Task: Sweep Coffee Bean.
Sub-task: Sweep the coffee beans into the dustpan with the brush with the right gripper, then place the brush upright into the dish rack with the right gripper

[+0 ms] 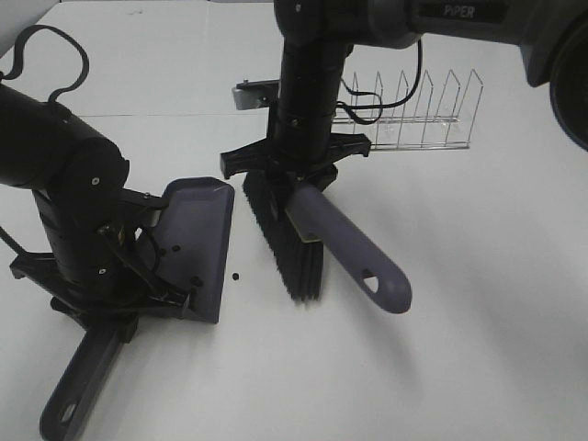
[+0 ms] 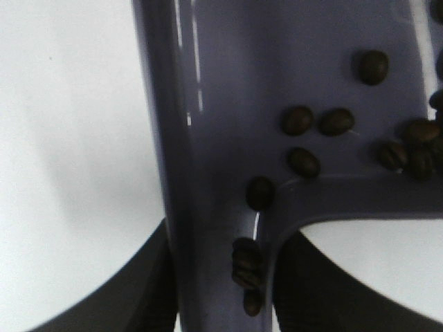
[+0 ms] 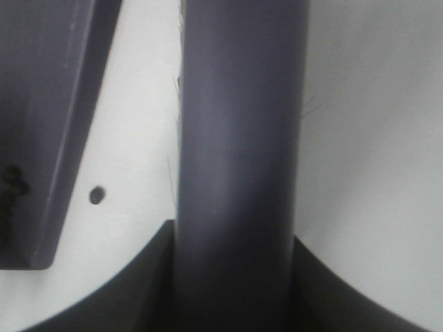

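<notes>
Right arm fills the upper right of the exterior frame, closest to the lens and blurred. White lettering "PIPER" is readable on its casing.

Right end effector, upper centre of frame: closed on the brush, gripping the grey-purple handle near the head. In the wrist view, dark fingers press both sides of the handle. The handle slants toward lower right. Black bristles rest on the white counter, just beside the dustpan's open edge.

Left end effector, lower left: closed on the dustpan where handle meets tray, with fingers flanking the neck. The handle end points to the lower left corner.

Coffee beans: most lie inside the dustpan. Roughly a dozen show in the left wrist view, scattered on the tray floor, with a few bunched in the groove at the handle neck. Stray bean lies on the counter, apart from the rest, between the dustpan lip and the bristles; it also shows in the right wrist view.

White wire rack stands on the counter at upper centre-right, behind the right arm.
</notes>
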`<state>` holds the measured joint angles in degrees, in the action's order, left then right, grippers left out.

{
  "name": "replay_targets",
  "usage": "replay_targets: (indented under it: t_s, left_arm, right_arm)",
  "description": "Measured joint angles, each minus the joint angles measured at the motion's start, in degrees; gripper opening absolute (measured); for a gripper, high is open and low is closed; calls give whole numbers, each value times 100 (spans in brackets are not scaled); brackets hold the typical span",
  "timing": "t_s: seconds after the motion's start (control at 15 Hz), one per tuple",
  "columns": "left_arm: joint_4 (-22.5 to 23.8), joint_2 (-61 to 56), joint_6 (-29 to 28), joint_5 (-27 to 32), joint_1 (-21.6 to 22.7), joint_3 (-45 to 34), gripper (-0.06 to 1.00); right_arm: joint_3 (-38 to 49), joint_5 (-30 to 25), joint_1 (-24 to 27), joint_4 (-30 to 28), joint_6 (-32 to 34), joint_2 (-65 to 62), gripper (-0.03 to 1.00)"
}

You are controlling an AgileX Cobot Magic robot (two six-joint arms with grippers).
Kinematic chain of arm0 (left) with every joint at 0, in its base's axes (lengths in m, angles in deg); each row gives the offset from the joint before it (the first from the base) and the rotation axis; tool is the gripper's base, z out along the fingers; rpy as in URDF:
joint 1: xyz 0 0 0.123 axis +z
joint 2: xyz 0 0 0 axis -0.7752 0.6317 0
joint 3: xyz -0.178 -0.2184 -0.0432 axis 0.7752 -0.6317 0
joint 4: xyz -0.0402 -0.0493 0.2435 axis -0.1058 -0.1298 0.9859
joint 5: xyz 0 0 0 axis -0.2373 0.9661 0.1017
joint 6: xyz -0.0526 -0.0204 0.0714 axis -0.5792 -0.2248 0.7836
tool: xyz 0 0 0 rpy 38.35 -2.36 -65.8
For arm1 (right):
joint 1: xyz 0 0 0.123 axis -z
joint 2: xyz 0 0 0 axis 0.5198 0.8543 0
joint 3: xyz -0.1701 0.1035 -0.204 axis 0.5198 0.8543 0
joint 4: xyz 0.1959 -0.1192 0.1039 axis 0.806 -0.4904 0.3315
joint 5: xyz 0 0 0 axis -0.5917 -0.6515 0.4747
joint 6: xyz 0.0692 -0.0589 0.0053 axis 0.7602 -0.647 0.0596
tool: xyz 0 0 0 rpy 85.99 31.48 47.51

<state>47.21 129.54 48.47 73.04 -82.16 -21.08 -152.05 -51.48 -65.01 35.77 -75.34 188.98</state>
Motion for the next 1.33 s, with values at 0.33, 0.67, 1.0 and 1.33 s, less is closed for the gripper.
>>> replay_targets:
  t_s: [0.33,0.67,1.0,1.33]
  left_arm:
    - [0,0,-17,0,0,0,37]
    - [-6,0,0,0,0,0,37]
    - [-23,11,0,0,0,0,37]
    - [-52,11,0,0,0,0,37]
  right_arm:
    - [-149,693,-802,384,-6,160,30]
    - [-1049,29,-808,-1026,6,-29,30]
    - [-516,-6,-630,-1272,29,0,30]
    - [-315,407,-607,57,-57,264,30]
